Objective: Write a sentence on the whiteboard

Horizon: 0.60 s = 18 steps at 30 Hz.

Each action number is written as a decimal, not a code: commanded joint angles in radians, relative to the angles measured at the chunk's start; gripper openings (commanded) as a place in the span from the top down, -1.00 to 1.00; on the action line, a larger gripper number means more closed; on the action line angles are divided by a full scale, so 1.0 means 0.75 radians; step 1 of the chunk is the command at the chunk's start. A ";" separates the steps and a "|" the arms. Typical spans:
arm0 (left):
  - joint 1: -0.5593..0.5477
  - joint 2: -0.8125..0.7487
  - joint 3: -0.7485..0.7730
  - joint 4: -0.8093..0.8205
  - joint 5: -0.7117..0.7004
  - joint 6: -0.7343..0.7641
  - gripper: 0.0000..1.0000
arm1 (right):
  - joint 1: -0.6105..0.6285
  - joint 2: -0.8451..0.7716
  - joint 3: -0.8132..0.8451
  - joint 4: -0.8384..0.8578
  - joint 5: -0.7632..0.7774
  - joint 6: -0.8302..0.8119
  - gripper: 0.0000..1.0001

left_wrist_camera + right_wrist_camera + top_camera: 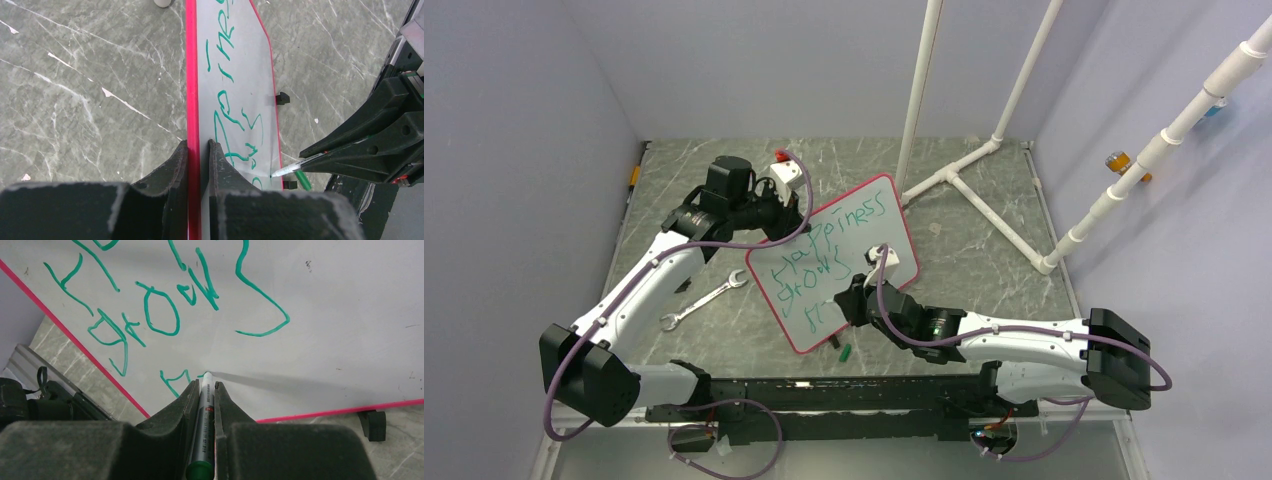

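Nearest, the right claw (205, 385) is clenched on one green-ended marker pen (202, 430). Its tip touches the one red-framed white whiteboard (861, 246), tilted mid-surface, under the green handwritten sentence (809, 275) of three lines, the last perhaps only two letters. One silver metal wrench (706, 300) lies left on the grey marbled surface (984, 250). Farther, the left claw (198, 146) clamps the board's frame; lilac walls surround.

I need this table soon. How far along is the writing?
Two green lines, "happiness" and "grows", already stand on the whiteboard. The left pincer clamps its red edge; the right pincer holds the marker with its tip on the board, a few strokes into the third line. The rest of that line is left.
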 commanded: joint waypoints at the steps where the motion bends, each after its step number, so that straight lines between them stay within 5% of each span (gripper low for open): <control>1: -0.001 -0.013 0.032 0.040 -0.074 0.080 1.00 | -0.015 0.012 0.051 0.057 -0.004 -0.048 1.00; 18: -0.001 -0.016 0.031 0.040 -0.074 0.079 1.00 | 0.015 0.088 0.016 0.089 -0.037 0.023 1.00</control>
